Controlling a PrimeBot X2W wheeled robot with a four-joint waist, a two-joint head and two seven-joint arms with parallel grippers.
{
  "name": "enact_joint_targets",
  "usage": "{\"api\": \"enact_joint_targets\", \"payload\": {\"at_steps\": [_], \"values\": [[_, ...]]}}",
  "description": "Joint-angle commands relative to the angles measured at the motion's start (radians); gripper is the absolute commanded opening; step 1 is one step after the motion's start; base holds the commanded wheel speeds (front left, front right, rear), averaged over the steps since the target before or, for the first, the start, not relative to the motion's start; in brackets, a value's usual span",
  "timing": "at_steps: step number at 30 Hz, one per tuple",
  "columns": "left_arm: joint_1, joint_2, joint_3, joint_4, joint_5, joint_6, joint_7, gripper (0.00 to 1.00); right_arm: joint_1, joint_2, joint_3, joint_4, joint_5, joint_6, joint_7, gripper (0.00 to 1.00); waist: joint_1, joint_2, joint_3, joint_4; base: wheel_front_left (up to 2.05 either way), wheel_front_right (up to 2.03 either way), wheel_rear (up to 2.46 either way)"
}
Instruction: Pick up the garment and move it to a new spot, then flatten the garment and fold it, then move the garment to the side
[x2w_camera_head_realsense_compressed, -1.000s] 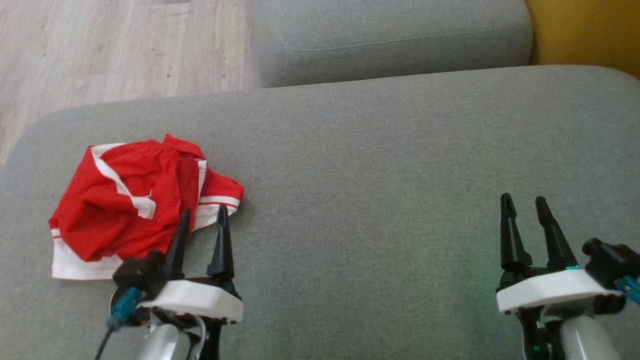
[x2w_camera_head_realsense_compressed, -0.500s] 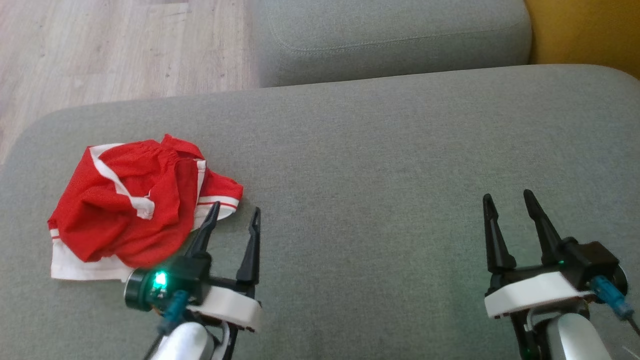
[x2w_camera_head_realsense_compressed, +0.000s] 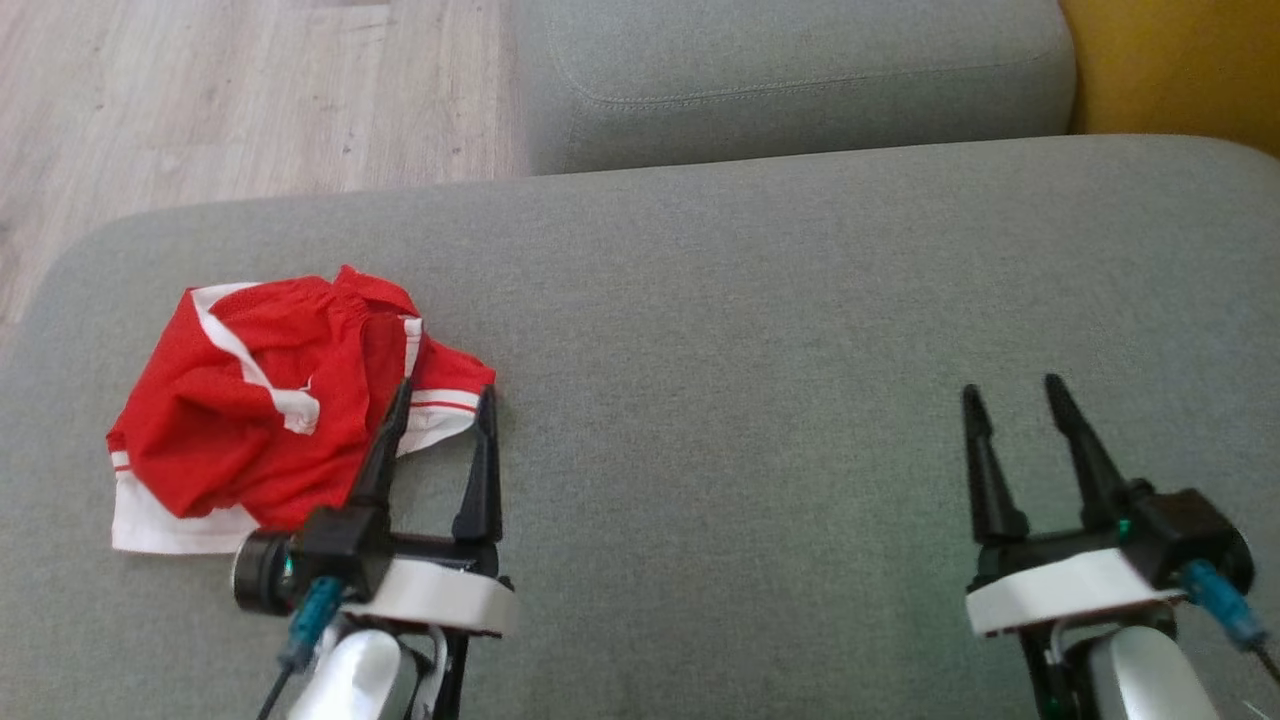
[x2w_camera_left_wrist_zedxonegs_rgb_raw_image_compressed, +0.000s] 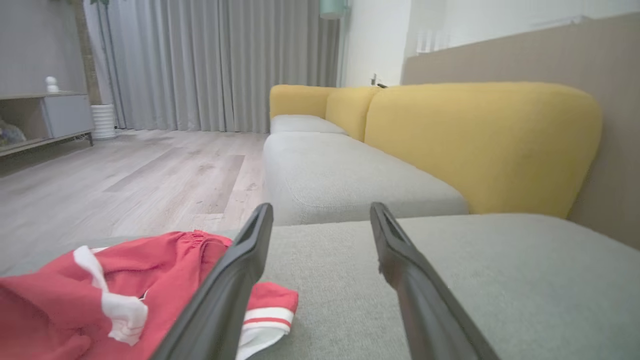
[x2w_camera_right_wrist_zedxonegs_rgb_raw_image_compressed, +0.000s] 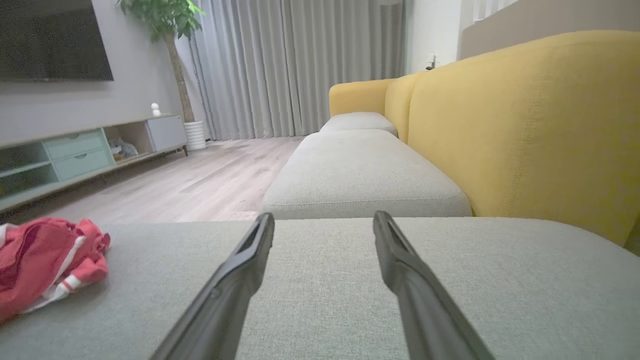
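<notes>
The garment (x2w_camera_head_realsense_compressed: 270, 400) is a crumpled pair of red shorts with white trim, lying on the left part of the grey sofa seat (x2w_camera_head_realsense_compressed: 760, 320). My left gripper (x2w_camera_head_realsense_compressed: 445, 392) is open at the garment's right corner, one finger over the red-and-white hem, nothing between the fingers. In the left wrist view the garment (x2w_camera_left_wrist_zedxonegs_rgb_raw_image_compressed: 90, 295) lies low and left of the left gripper (x2w_camera_left_wrist_zedxonegs_rgb_raw_image_compressed: 320, 212). My right gripper (x2w_camera_head_realsense_compressed: 1010, 390) is open over bare cushion at the lower right. The right wrist view has the garment (x2w_camera_right_wrist_zedxonegs_rgb_raw_image_compressed: 45, 265) far left of the right gripper (x2w_camera_right_wrist_zedxonegs_rgb_raw_image_compressed: 324, 220).
A second grey cushion (x2w_camera_head_realsense_compressed: 790, 80) adjoins the far side of the seat. The yellow sofa back (x2w_camera_head_realsense_compressed: 1180, 60) stands to the right. Wooden floor (x2w_camera_head_realsense_compressed: 220, 100) lies past the seat's left and far edges. A TV cabinet (x2w_camera_right_wrist_zedxonegs_rgb_raw_image_compressed: 75, 155) stands across the room.
My left gripper swung right, then came back left and forward onto the garment's right corner. My right gripper shifted slightly left. The camera moved a little.
</notes>
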Motion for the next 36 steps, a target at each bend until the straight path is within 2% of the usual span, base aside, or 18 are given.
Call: {"api": "enact_joint_targets", "payload": {"at_steps": [1,5,10,15,26,36], "values": [[-0.015,-0.005,0.049,-0.037,0.009,-0.013,-0.013,1.00,-0.031,-0.008,0.015,-0.030,0.003,-0.001,-0.016,1.00,0.0000,0.0000,-0.001,0.000,0.00,0.00,0.00],[0.013,-0.032,0.097,-0.018,0.032,-0.062,-0.025,1.00,-0.019,-0.008,0.022,0.007,0.069,-0.001,-0.028,1.00,0.0000,0.0000,-0.004,-0.001,0.00,0.00,0.00],[0.030,-0.063,0.119,0.060,0.079,-0.116,-0.040,1.00,-0.019,-0.009,0.039,0.039,0.059,-0.001,-0.042,1.00,0.0000,0.0000,-0.007,-0.002,0.00,0.00,0.00],[0.024,-0.084,0.134,0.093,0.142,-0.147,-0.051,1.00,-0.022,-0.009,0.046,0.048,0.015,-0.001,-0.054,1.00,0.0000,0.0000,-0.007,0.000,0.00,0.00,0.00],[0.025,-0.110,0.189,0.097,0.190,-0.166,-0.051,1.00,-0.017,-0.009,0.046,0.043,0.026,-0.001,-0.054,1.00,0.0000,0.0000,-0.007,0.027,0.00,0.00,0.00],[0.037,-0.118,0.234,0.112,0.219,-0.170,-0.051,1.00,-0.002,-0.009,0.097,0.041,0.049,-0.001,-0.054,1.00,0.0000,0.0000,-0.031,0.138,0.00,0.00,0.00]]}}
